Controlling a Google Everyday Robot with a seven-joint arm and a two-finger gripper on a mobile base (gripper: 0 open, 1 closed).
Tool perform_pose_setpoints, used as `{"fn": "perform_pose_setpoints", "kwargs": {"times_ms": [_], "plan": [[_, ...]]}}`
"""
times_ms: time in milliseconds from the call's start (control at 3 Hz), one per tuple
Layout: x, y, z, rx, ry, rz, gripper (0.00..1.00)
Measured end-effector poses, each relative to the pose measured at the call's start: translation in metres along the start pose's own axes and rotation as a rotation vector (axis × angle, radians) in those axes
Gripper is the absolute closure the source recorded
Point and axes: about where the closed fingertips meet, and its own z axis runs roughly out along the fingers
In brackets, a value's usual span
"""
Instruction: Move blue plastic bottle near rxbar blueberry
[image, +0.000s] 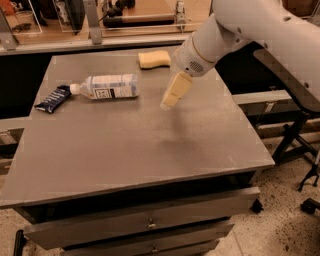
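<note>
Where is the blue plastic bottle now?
The blue plastic bottle lies on its side at the left rear of the table in the camera view, cap toward the nearby rxbar blueberry; the gripper hangs to its right.

**One raised camera, looking forward and down over a grey, square-topped metal table (150, 155)**

The single view stands above the table's near, drawer-fronted edge, faces 12 o'clock and tilts steeply downward. It is close enough that the tabletop fills most of the frame. Speckled floor shows at 5 o'clock and a rail with clutter runs along 12 o'clock. The white robot arm (250, 30) enters from 2 o'clock. Its cream-coloured gripper (166, 103) hangs over the tabletop a little toward 1 o'clock of centre. At 10 o'clock lies the clear blue plastic bottle (107, 86), with the dark navy rxbar blueberry (52, 99) just beside its cap. A yellow sponge (154, 59) sits at 12 o'clock.
</note>
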Motion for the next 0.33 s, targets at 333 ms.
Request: {"fn": "perform_pose_setpoints", "kwargs": {"times_ms": [333], "plan": [[0.0027, -0.0004, 0.0021, 0.005, -0.002, 0.057, 0.0]]}}
